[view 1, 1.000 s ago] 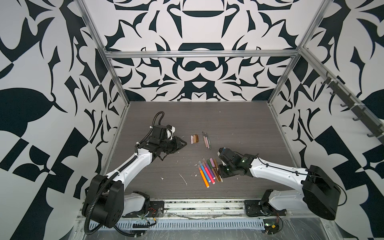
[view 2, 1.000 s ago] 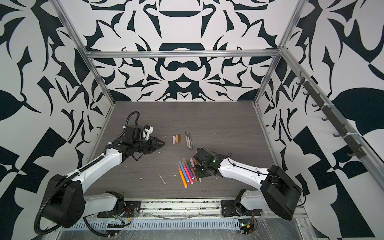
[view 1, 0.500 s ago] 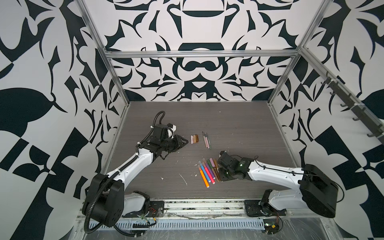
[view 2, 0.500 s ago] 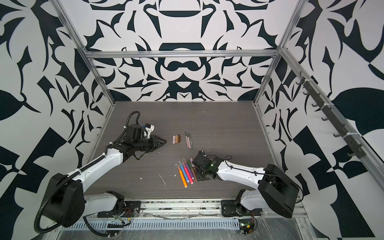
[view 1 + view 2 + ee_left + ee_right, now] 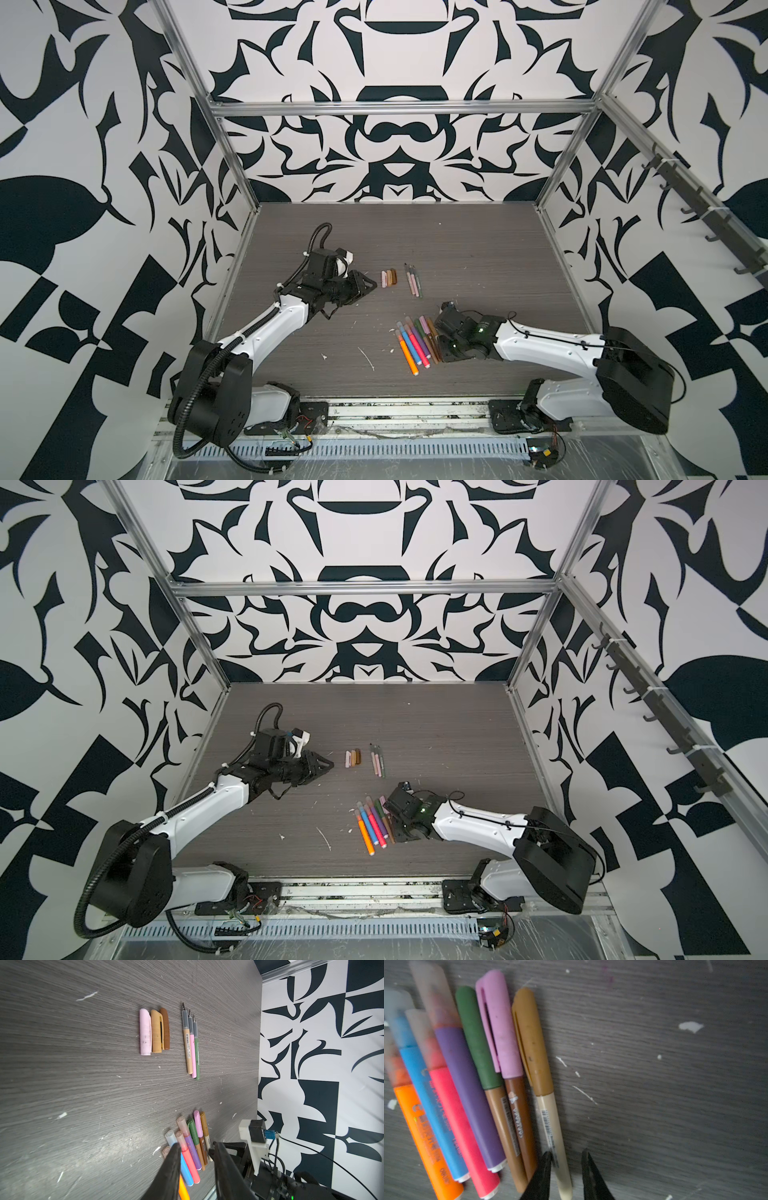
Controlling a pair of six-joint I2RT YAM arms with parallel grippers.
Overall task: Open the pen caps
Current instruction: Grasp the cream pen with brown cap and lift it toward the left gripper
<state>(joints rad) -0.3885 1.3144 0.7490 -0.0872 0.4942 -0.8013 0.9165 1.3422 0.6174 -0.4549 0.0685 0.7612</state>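
The right gripper [image 5: 566, 1151] stands slightly open astride the cream pen [image 5: 548, 1118], not clamping its barcoded barrel. The pen's tan cap [image 5: 531, 1043] is on. This pen edges the capped bunch [image 5: 415, 347], at 6 o'clock of three uncapped pens [image 5: 192, 1047]. Three loose pen caps [image 5: 154, 1031] lie at their 9 o'clock. The left gripper [image 5: 195, 1144] hovers narrowly open and empty (lettering on the brown pen [image 5: 519, 1126] is too blurred to read in full).

Right wrist view: you will find a barcode strip [image 5: 546, 1114] on the cream pen [image 5: 550, 1105], white capitals along the dark brown pen [image 5: 522, 1126] and dark print on the orange pen [image 5: 423, 1132]; some of the capitals can be made out, but not the whole word for sure.
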